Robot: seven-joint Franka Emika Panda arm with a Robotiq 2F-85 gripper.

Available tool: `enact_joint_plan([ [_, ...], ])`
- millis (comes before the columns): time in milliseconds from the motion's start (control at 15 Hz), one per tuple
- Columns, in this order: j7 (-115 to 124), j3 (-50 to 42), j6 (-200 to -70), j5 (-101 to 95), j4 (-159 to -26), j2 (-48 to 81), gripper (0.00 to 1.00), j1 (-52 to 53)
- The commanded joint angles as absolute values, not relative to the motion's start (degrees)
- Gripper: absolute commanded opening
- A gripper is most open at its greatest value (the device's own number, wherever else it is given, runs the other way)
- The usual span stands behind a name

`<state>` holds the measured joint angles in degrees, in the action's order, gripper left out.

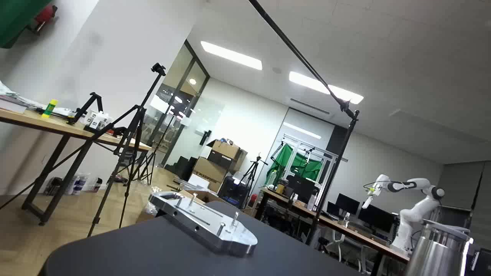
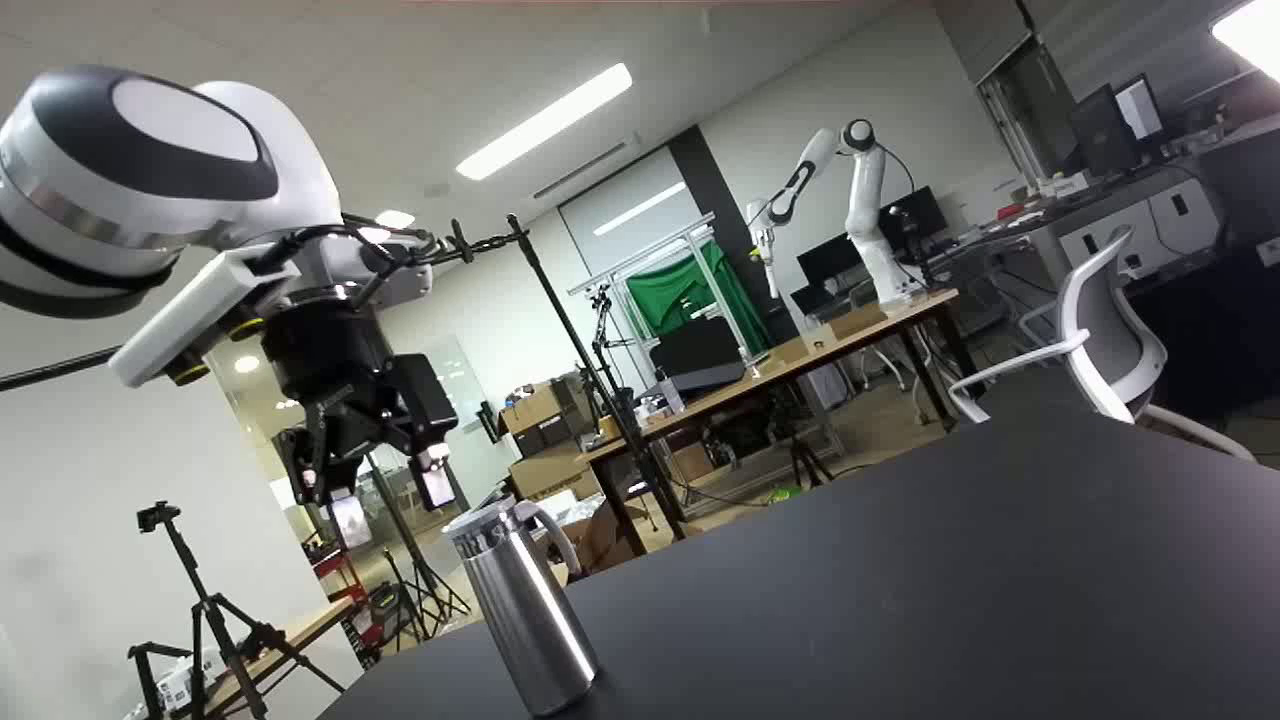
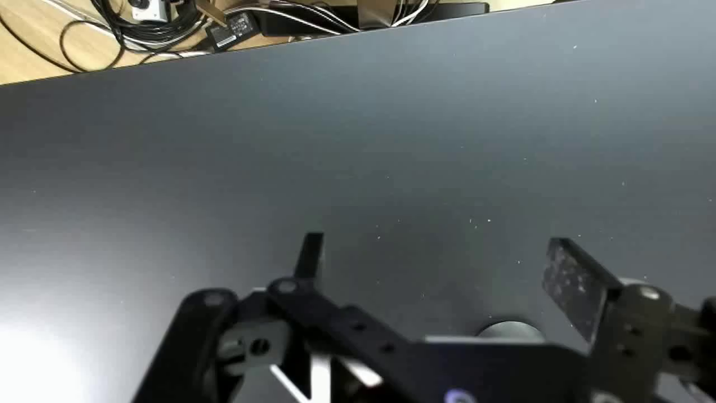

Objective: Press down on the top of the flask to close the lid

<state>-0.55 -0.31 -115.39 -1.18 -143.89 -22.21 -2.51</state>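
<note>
Wrist view shows the black two-finger gripper [image 3: 437, 246] with its flat fingers [image 3: 579, 291] spread wide and nothing held between them; only the smooth matt-black table [image 3: 391, 140] is seen through the gap.

In an exterior view, the silver-grey brushed-metal cylindrical flask [image 2: 530, 620] stands upright on this table, to one side of the hand and lower than it. Its flat silver-grey lid [image 2: 482, 517] is near the fingertips [image 2: 437, 487] but seems apart from them; whether the hand is exactly above it, I cannot tell. The curved grey handle [image 2: 556, 533] points away from the hand, which, I think, leaves the top free for a push from above. Standing on its base is also useful, because the table can take the pressing force and the flask need not be held. In the wrist view, a small rounded grey shape [image 3: 510, 331] is mostly covered by the hand; it may be the lid, but I am not certain.

The fingers point down, so I take the step to be the lining up, with the pressing not yet done. Whether the lid is fully seated is not clear. For the push, I would judge it better to bring the fingers together over the middle of the lid, since a press at the edge could tip the flask.
</note>
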Motion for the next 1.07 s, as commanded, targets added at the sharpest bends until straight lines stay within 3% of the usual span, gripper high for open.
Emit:
enact_joint_plan([
  [0, -0.4, -0.7, -115.3, -1.3, -143.8, -22.2, 1.0, -2.1],
  [933, 1.6, 1.2, -120.0, -3.9, -139.0, -20.3, 1.0, -1.9],
  [1000, 1.9, 1.7, -121.0, -4.1, -137.3, -19.4, 0.75, -1.7],
])
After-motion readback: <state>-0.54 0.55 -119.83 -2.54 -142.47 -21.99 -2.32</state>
